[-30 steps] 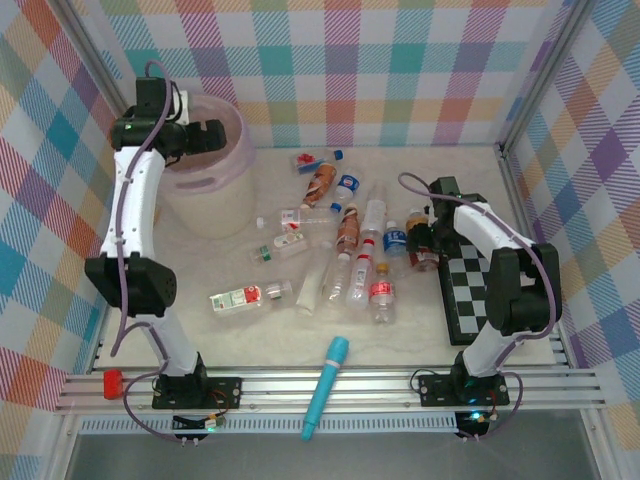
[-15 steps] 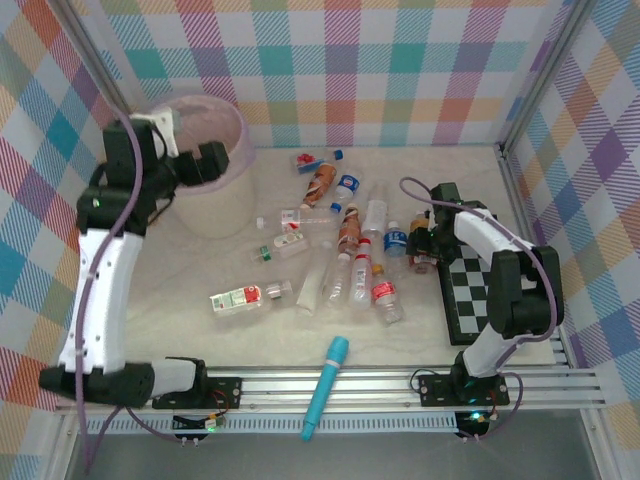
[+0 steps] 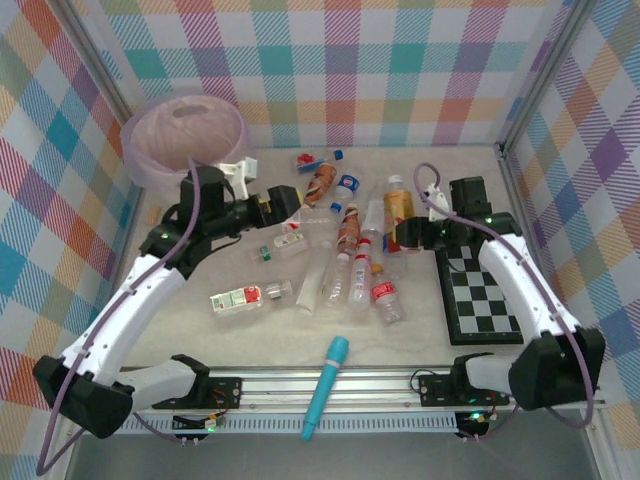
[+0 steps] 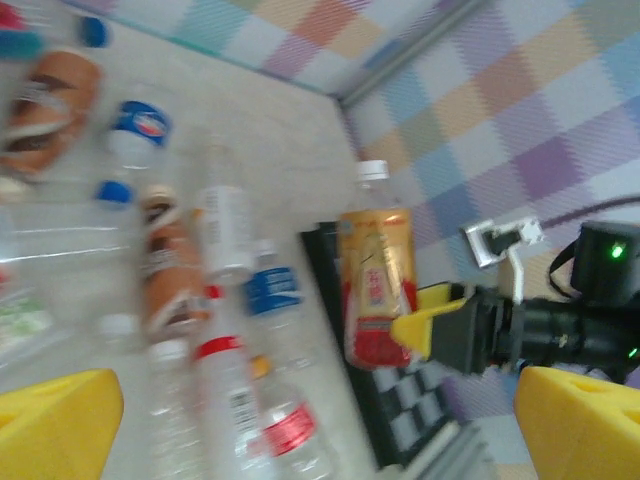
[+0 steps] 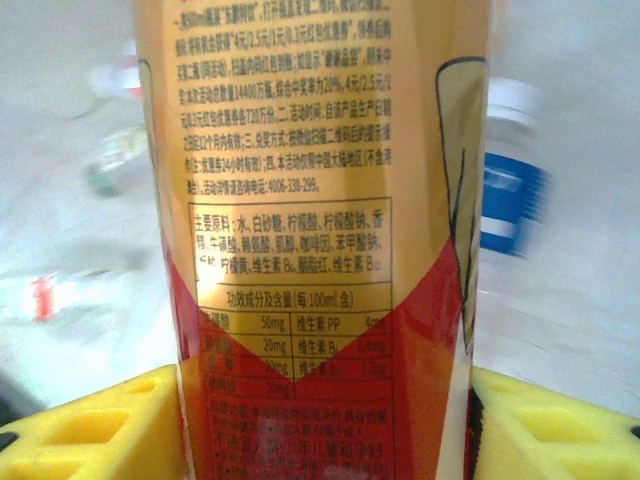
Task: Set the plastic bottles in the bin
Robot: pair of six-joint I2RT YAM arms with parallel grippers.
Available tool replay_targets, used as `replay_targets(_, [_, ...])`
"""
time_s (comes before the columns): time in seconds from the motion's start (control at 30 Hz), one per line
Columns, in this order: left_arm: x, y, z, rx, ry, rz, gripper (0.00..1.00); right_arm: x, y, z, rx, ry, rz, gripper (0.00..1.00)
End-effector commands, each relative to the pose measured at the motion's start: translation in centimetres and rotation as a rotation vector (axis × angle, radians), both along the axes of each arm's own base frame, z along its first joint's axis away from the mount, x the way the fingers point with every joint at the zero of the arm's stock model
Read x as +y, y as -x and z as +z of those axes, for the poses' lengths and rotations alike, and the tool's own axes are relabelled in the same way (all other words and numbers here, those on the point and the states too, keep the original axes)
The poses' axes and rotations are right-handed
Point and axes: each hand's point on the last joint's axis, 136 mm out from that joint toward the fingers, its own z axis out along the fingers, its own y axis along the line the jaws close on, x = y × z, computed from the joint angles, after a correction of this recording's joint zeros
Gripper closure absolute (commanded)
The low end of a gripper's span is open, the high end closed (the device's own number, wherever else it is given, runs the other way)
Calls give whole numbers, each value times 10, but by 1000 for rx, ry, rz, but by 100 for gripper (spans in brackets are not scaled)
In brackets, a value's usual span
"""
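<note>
**Orange bottle (image 5: 320, 200) gripped at right**

Bin (image 3: 150, 150) sits behind & left of the left fingers (image 4: 55, 425), which are spread wide w/ nothing btwn them. Loose bottles (image 3: 355, 275) lie on the counter (image 3: 230, 330) just beyond. Right fingers (image 5: 100, 430) clamp the orange bottle upright btwn pads.

1. Setting: a robotics lab test cell, not a home or a shop.
2. Enclosure: checked cloth walls (image 3: 400, 70), stretched on bare metal posts (image 3: 548, 72), close in the left, far and right sides of the table (image 3: 250, 340).
3. Equipment: two white-and-black robot arms, the left arm (image 3: 140, 295) and the right arm (image 3: 515, 270), are mounted on a slotted aluminium rail (image 3: 380, 383) at the near edge.
4. Test props: a black-and-white chequered board (image 3: 485, 300) lies flat on the right. Bottles (image 3: 350, 230) lie scattered mid-table. A pale pink bin (image 3: 185, 135) stands in the far left corner.
</note>
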Motion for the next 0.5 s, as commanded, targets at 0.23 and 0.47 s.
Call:
replay_targets(0.23, [-102,5,-4,19,236,-219,3,80,43,55,-173,-215,370,43])
replay_targets(0.47, [-133,9,-19,53,245,-256,7,91,40,65,-203,-248,384,42])
